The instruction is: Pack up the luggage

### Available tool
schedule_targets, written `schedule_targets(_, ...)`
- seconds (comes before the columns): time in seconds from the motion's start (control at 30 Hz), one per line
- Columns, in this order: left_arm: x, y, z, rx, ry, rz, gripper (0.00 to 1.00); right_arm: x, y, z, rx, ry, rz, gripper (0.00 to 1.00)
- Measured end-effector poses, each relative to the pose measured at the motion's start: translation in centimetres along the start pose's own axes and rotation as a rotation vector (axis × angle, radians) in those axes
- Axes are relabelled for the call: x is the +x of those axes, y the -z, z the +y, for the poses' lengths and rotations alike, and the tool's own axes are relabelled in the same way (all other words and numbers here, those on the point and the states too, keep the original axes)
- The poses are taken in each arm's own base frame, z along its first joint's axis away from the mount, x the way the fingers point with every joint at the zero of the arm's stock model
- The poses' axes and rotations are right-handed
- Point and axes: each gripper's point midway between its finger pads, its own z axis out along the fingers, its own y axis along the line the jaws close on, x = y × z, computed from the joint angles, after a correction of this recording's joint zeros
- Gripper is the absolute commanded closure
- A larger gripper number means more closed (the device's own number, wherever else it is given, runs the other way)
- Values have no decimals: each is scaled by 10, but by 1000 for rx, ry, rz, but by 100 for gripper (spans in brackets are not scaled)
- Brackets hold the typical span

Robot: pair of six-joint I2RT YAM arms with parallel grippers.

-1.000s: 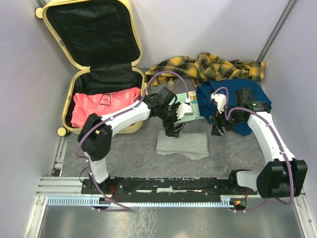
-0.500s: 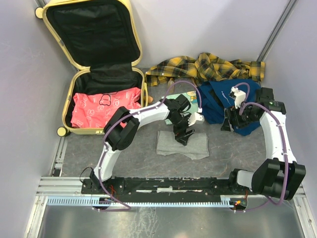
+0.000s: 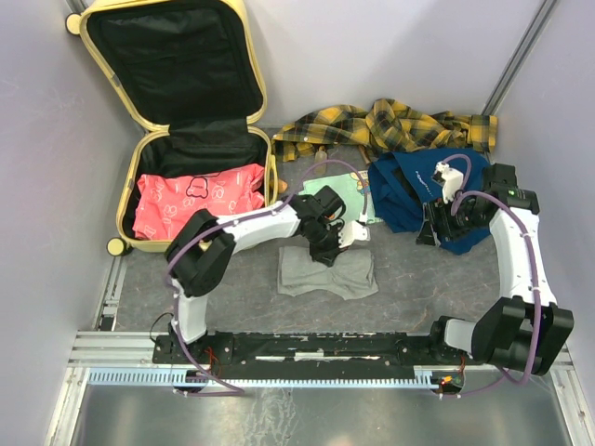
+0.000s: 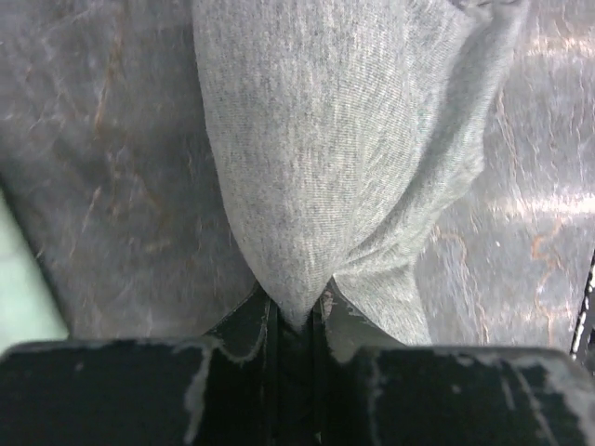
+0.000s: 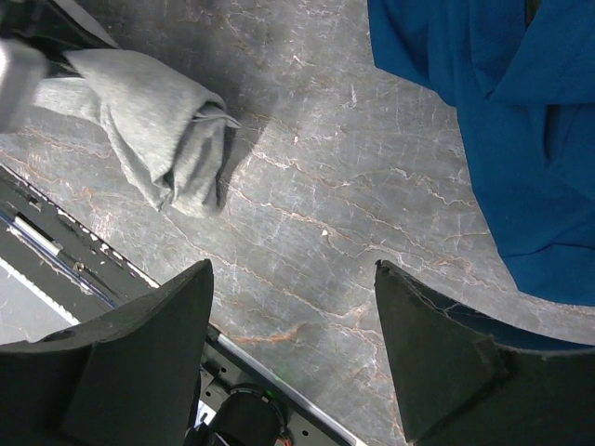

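Now: luggage (image 3: 172,65) lies open at the far-left corner of the table (image 3: 418,279), lid propped against the wall, a pink garment (image 3: 195,200) in its lower half. Left gripper (image 4: 296,321) clenched on a fold of the grey cloth (image 4: 344,139) near the table's middle — cloth drawn to a peak between the jaws. Right gripper (image 5: 293,279) spread, holding nothing — hovering beside the blue garment (image 3: 409,186) toward the right edge.

Bright, even overhead light gives the top view only soft shadows, though the lining of the luggage (image 3: 172,56) reads flat black, while the left wrist view shows the grey cloth (image 4: 325,139) slightly soft and white glare streaking the marbled tabletop (image 4: 548,204).
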Motion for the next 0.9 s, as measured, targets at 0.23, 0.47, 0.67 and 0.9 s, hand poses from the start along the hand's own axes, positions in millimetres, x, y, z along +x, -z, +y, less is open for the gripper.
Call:
schedule_targets(0.23,-17,72,-3,-177,-94,-22,97,-4,-2,1,-20,2,-18,23)
schedule_targets(0.47,-38,162,-17,-332,-226,-74,97,-9,-3,2,-34,13,-39,23)
schedule_targets(0.67,-26,231,-7,-431,-279,-11,97,-12,-4,6,-59,31,-58,22)
schedule_targets(0.9,46,327,41,-617,-220,124,97,-19,-1,15,-96,47,-98,22)
